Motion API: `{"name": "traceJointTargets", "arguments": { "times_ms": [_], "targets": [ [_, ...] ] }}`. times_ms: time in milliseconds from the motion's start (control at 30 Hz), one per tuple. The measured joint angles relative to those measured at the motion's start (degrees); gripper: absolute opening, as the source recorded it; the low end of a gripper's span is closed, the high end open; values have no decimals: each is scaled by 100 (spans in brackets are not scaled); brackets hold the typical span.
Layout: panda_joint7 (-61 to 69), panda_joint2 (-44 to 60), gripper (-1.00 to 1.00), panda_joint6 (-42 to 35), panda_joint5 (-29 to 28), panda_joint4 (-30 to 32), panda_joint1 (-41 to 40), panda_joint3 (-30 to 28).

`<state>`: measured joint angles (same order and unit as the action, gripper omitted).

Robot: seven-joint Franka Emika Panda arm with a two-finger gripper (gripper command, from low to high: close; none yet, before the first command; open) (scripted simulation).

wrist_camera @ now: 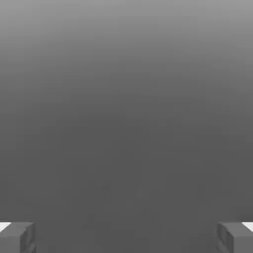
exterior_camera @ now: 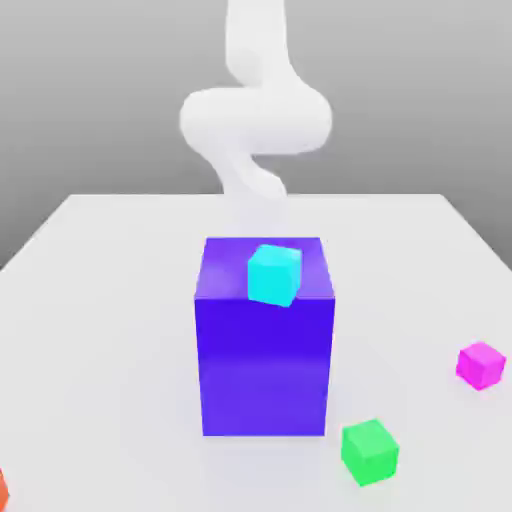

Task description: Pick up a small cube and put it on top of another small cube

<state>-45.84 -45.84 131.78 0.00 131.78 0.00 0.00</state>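
1. At the exterior view's right edge of the white table point(exterior_camera: 110, 330), the small pink cube point(exterior_camera: 480, 364) sits flat on the surface, well apart from the big blue block point(exterior_camera: 265, 365) in the middle.
2. Two other small cubes are your candidate bases: the green cube point(exterior_camera: 369, 452) lies near the blue block's front corner, and the cyan cube point(exterior_camera: 274, 274) rests on top of the blue block, turned slightly askew.
3. In the hand view your gripper point(wrist_camera: 126, 237) is spread wide, holding nothing; one fingertip point(wrist_camera: 17, 236) stands at each side of the picture with only grey background between.
4. Expect the pink cube to handle as a light, rigid body. Its faces look smooth and glossy, so it may slip if you pinch it off-centre.
5. Take it across two opposite flat faces, around mid-height, with the fingers square to those faces; a corner grip would probably twist it.
6. No brand, label or writing is readable on any cube, the block or the table.
7. An orange-red object point(exterior_camera: 3, 490) pokes in at the exterior view's lower left corner; what it is I cannot tell.
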Motion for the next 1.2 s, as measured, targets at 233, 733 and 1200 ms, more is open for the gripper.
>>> {"name": "traceJointTargets", "arguments": {
  "times_ms": [233,733,1200],
  "targets": [
    [-496,694,0,388,-241,387,-48,704],
    [-2134,3021,0,1684,-776,1711,415,2809],
    [-4790,6913,-100,3472,-3188,1438,2830,1848]
  ]
}}
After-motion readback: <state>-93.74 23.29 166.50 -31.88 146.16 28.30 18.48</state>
